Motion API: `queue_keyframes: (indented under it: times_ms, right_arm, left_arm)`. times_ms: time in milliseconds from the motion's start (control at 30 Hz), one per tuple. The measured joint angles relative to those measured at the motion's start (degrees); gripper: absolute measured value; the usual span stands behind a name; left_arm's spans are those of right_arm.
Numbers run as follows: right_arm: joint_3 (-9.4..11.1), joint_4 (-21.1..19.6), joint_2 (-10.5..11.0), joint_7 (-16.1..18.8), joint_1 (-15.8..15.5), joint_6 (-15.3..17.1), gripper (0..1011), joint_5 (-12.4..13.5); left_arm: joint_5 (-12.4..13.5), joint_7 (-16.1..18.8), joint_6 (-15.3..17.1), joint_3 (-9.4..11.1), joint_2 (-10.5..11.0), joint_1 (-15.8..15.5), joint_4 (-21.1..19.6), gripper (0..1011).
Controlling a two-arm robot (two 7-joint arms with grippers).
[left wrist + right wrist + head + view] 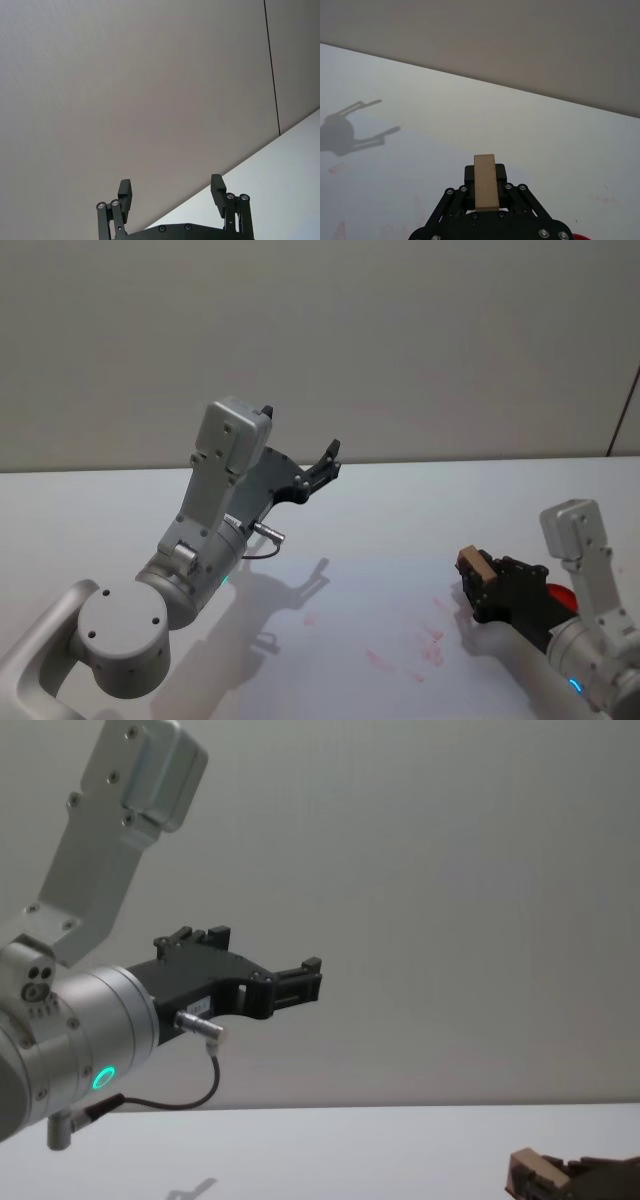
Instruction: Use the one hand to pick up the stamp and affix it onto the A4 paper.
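My right gripper [478, 578] is shut on the stamp [474, 565], a light-tan wooden block [486, 182] that sticks out past the black fingers. It hangs low over the white table at the right, beside faint red marks [432, 632] on the white A4 paper [380, 600]; the sheet's edges are hard to tell from the table. The chest view catches the stamp [533, 1175] at its lower right corner. My left gripper [328, 462] is raised high over the back left of the table, open and holding nothing, fingers [125, 192] spread toward the wall.
A red object [561, 596] sits just behind the right gripper near the table's right edge. More red smudges [382, 660] dot the white surface in front. A plain grey wall [400, 340] stands behind the table.
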Motion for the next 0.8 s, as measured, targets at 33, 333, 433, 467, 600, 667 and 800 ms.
queue_keyframes:
  times_ms: [33,333,433,467,600,667,800]
  right_arm:
    - [0.0,0.2,-0.1,-0.1,0.1,-0.1,220,-0.2]
    - [-0.5,4.3,-1.8,-1.1,2.6,-1.1,220,-1.8]
    - [-0.6,5.4,-2.3,-1.4,3.3,-1.3,220,-2.1]
    - [-0.6,5.7,-2.4,-1.4,3.4,-1.3,220,-2.2]
    - [-0.7,7.1,-2.9,-1.7,4.1,-1.6,220,-2.5]
    - [-0.7,7.5,-3.0,-1.8,4.3,-1.6,220,-2.6]
    - [-0.8,8.5,-3.3,-1.9,4.8,-1.7,220,-2.8]
  left_arm:
    - [0.0,0.0,0.0,0.0,0.0,0.0,0.0,1001]
    - [0.0,0.0,0.0,0.0,0.0,0.0,0.0,1001]
    - [0.0,0.0,0.0,0.0,0.0,0.0,0.0,1001]
    - [0.0,0.0,0.0,0.0,0.0,0.0,0.0,1001]
    - [0.0,0.0,0.0,0.0,0.0,0.0,0.0,1001]
    - [0.0,0.0,0.0,0.0,0.0,0.0,0.0,1001]
    - [0.0,0.0,0.0,0.0,0.0,0.0,0.0,1001]
